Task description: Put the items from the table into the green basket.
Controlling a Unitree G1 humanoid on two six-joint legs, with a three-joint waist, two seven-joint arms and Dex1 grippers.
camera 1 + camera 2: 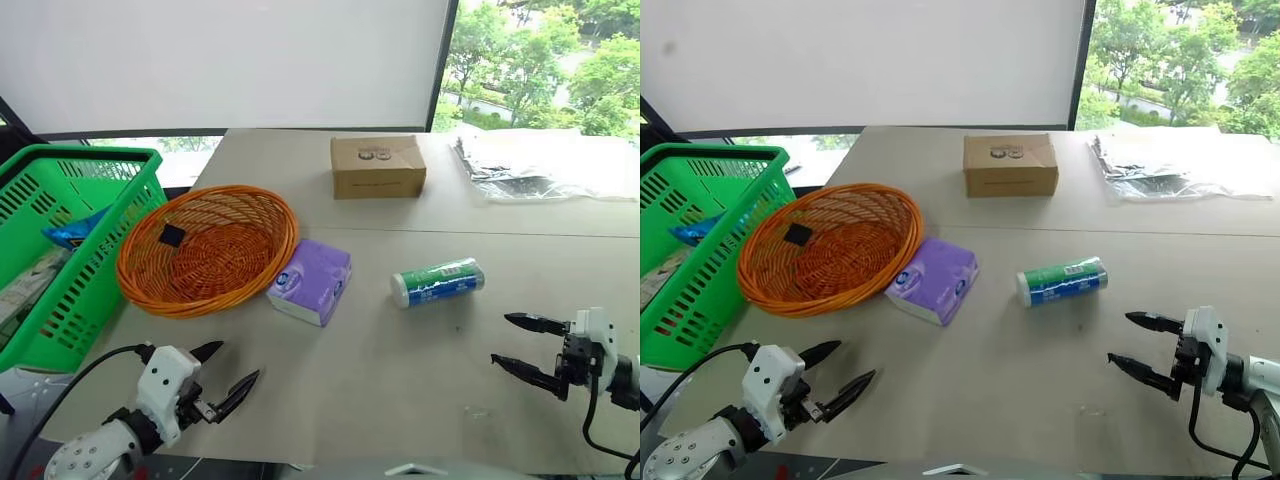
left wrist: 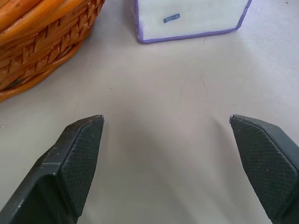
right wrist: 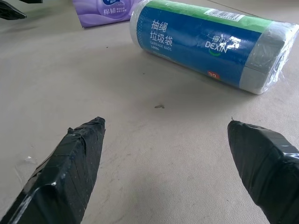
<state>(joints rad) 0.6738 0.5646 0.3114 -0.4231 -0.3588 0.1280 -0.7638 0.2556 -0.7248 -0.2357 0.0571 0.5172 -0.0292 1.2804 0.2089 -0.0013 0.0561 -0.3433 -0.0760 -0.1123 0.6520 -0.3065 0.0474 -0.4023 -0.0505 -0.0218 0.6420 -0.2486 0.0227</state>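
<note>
A purple tissue pack [image 1: 311,281] lies on the beige table [image 1: 400,370] beside the wicker bowl. To its right a green-and-blue labelled cylinder [image 1: 437,282] lies on its side. The green basket [image 1: 60,250] stands off the table's left edge, with a blue packet inside. My left gripper [image 1: 228,370] hovers open near the front left edge, short of the tissue pack [image 2: 189,21]. My right gripper [image 1: 515,342] is open at the front right, pointing toward the cylinder [image 3: 210,44], with bare table between its fingers.
An orange wicker bowl [image 1: 208,248] sits between the basket and the tissue pack. A brown cardboard box [image 1: 378,166] stands further back. A crinkled clear plastic sheet [image 1: 540,165] lies at the back right. A seam runs across the tabletop.
</note>
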